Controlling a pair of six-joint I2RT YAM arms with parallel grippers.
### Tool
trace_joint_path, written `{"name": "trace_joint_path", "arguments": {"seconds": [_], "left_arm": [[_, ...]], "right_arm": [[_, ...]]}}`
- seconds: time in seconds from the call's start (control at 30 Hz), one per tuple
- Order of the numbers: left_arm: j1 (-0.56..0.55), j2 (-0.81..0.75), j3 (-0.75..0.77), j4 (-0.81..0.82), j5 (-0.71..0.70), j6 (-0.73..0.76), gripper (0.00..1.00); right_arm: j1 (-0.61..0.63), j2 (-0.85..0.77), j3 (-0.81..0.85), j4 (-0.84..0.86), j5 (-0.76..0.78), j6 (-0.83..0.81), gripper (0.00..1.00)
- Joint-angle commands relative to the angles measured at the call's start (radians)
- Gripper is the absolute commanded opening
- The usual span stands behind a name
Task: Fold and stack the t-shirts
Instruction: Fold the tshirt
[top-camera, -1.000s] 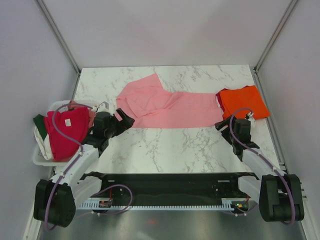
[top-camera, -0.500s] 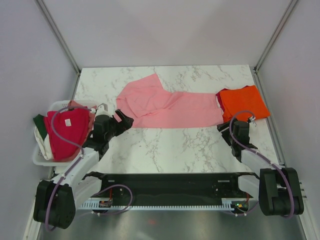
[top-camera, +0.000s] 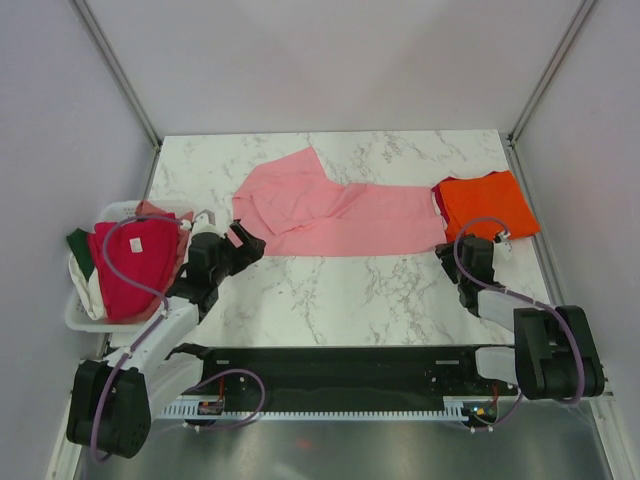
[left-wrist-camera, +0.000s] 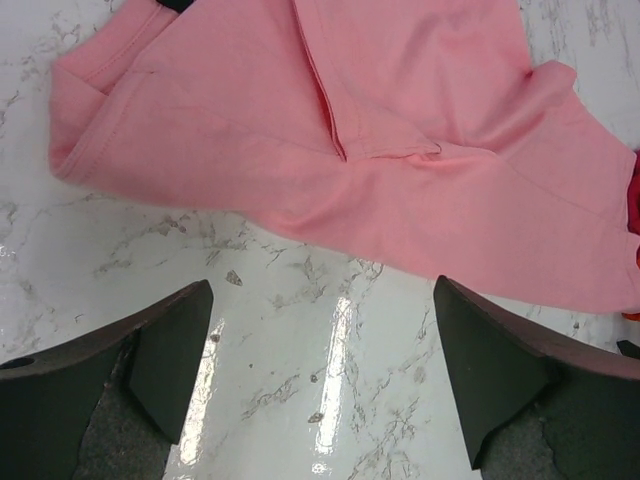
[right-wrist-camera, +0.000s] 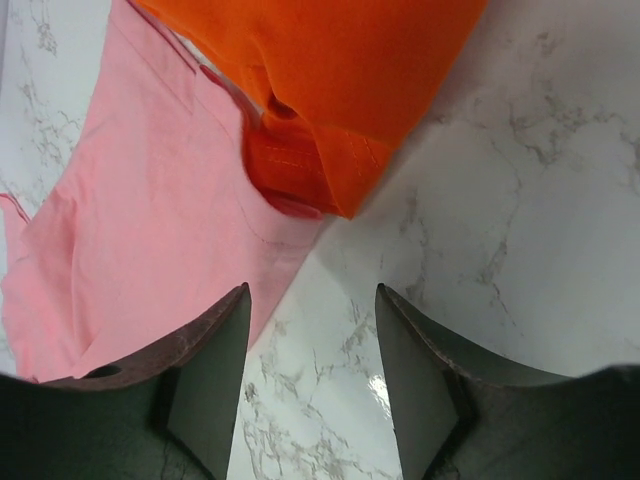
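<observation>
The marble table (top-camera: 330, 290) carries the whole job, and most of that job looks unfinished.

The pink t-shirt (top-camera: 330, 210) is the biggest piece and the landmark here. It lies across the middle of the table, partly doubled over, with a crease running down it and a sleeve sticking out at its far left. It is loosely gathered, not a neat fold, so I judge it to be the shirt in hand, with its folding only begun.

To the left of the pink t-shirt, off the table's edge, sits the white basket (top-camera: 80, 315). It holds a heap of unfolded shirts: a crimson t-shirt (top-camera: 130, 265) on top, a dark green one (top-camera: 78, 243) and a cream one (top-camera: 88, 290) poking out at the side. All of these are left to do.

To the right of the pink t-shirt lies the orange t-shirt (top-camera: 487, 203), folded to a compact rectangle. Its near corner touches the pink shirt's right edge and seems to overlap it. This looks like the top finished piece of the stack, with a dark red one under it.

The left gripper (left-wrist-camera: 320, 330) hovers just on the near side of the pink t-shirt's left part, jaws spread wide over bare marble, holding nothing. The right gripper (right-wrist-camera: 312, 340) hangs at the near side of the pink shirt's right end, by the orange corner, with its jaws apart and nothing between them.
</observation>
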Motion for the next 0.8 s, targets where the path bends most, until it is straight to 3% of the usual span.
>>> {"name": "trace_joint_path", "arguments": {"seconds": [0.0,0.2,0.3,0.47,0.53,0.77], "left_arm": [[-0.003,0.005,0.011,0.027,-0.046,0.026,0.98],[-0.003,0.009,0.016,0.024,-0.058,0.029,0.98],[-0.003,0.014,0.016,0.022,-0.062,0.031,0.98],[-0.001,0.038,0.026,-0.007,-0.101,0.021,0.98],[-0.001,0.072,0.049,-0.047,-0.112,0.018,0.98],[-0.001,0.167,0.094,-0.114,-0.156,0.000,0.78]], "right_arm": [[0.019,0.068,0.055,-0.003,0.036,0.024,0.60],[0.075,0.176,0.141,-0.028,0.128,0.065,0.50],[0.076,0.213,0.163,-0.051,0.156,0.080,0.37],[0.075,0.176,0.154,-0.098,0.240,0.074,0.01],[0.075,0.147,0.151,-0.124,0.251,0.057,0.00],[0.076,0.101,0.158,-0.184,0.219,-0.025,0.00]]}}
